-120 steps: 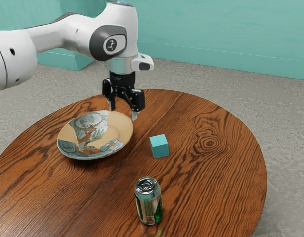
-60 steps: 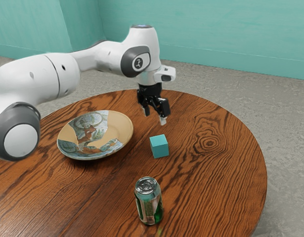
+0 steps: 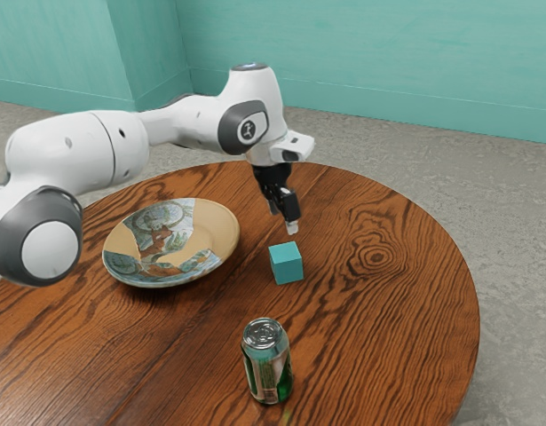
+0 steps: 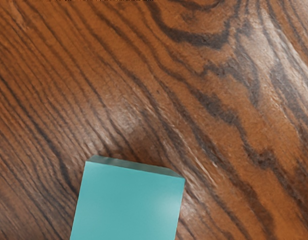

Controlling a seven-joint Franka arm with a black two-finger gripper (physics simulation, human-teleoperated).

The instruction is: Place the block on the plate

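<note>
The black gripper (image 3: 283, 219) is open and points down, a little above the teal block (image 3: 287, 264) and toward the exterior view's back from it. A gap shows between its fingertips, with nothing held. The block rests on the wooden table, apart from the plate (image 3: 217, 229), which lies toward the exterior view's left. In the wrist view, the teal block (image 4: 128, 202) is large and close under the hand, cut off by the picture's edge.
A green and silver can (image 3: 268, 364) stands upright nearer the exterior camera than the block. The round table's edge (image 3: 478, 311) curves along the exterior view's right. Part of the arm reaches over the table beyond the plate.
My hand has moved toward the exterior view's right, away from above the plate's rim, then come lower and turned near the block. Block, plate and can have stayed put.
</note>
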